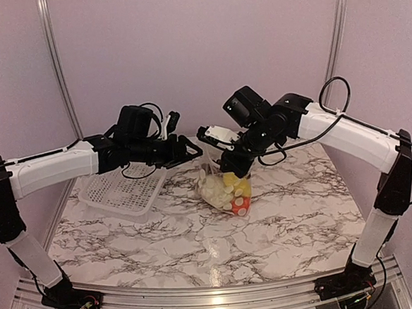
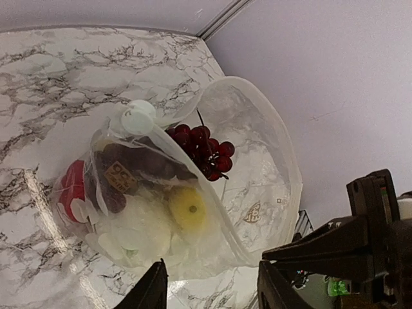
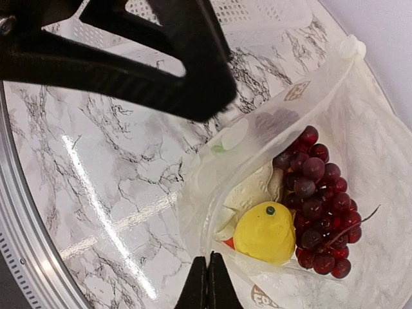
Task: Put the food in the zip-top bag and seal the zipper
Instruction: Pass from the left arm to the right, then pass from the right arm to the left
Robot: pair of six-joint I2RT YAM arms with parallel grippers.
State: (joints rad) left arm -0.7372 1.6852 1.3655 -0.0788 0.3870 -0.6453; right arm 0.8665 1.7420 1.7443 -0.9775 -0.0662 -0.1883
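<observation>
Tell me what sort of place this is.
Probably a robot test cell: a left arm and right arm bolted to a marble-look table, bare walls with metal rails, toy food in a clear bag.

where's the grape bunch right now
In the right wrist view the grape bunch lies inside the zip-top bag, beside the yellow piece and near the bag's open mouth.
</observation>
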